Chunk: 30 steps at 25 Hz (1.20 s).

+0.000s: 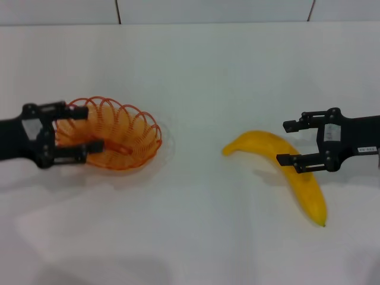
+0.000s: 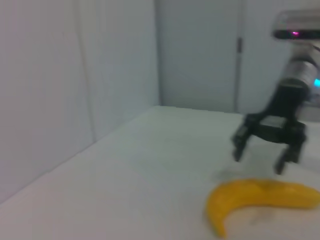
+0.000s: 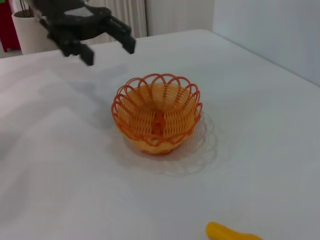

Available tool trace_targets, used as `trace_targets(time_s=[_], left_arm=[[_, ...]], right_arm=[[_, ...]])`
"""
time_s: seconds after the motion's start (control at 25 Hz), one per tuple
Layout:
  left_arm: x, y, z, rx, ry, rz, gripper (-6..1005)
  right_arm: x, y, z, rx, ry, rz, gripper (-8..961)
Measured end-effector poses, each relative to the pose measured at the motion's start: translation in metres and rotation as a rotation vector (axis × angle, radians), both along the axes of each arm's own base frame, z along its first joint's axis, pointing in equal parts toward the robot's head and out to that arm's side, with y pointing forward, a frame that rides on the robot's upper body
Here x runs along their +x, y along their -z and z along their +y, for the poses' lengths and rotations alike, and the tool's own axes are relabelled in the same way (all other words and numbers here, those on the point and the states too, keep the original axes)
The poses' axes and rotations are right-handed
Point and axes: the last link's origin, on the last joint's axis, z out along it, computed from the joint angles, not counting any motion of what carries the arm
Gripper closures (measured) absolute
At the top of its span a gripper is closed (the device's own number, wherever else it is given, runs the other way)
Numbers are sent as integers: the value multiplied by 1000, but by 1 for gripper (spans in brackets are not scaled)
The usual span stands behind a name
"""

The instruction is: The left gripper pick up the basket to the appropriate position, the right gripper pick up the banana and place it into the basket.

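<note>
Orange wire basket (image 1: 113,135) on white desk (image 1: 196,77), left tool (image 1: 76,129) spread open over its left rim, gripping nothing, yellow banana (image 1: 291,169) lying well apart to the right, right tool (image 1: 292,142) open above its middle, empty.

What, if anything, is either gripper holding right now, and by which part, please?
Nothing is held. The left gripper hangs open above the basket; the right gripper is open over the banana.
</note>
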Motion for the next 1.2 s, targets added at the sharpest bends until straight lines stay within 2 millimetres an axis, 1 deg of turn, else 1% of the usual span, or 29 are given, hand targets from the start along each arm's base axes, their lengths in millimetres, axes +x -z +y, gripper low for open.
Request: trace_targets(time_s=[0.28,0.48,0.6,0.72,0.76,0.88,1.2], left_arm=[[12,-24,31,31,-229,-9,201],[18,-46,45,19,-366,-14,202],[17,-54,51,14,-440,17,202],[16,-57,55,8,-486,44,201],[14,-57,58,-4,-532,82,201],[13,-57,62,-12,-569,125,201],[7,-61,67,13,-622,177,201]], right_arm=[[0,1,0,1,1,1,194],[0,1,0,2,1,0,194],[0,1,0,3,1,0,194],[0,1,0,3,2,0,194],[0,1,0,3,2,0,194],[0,1,0,4,2,0,194],[0,1,1,6,2,0,195]])
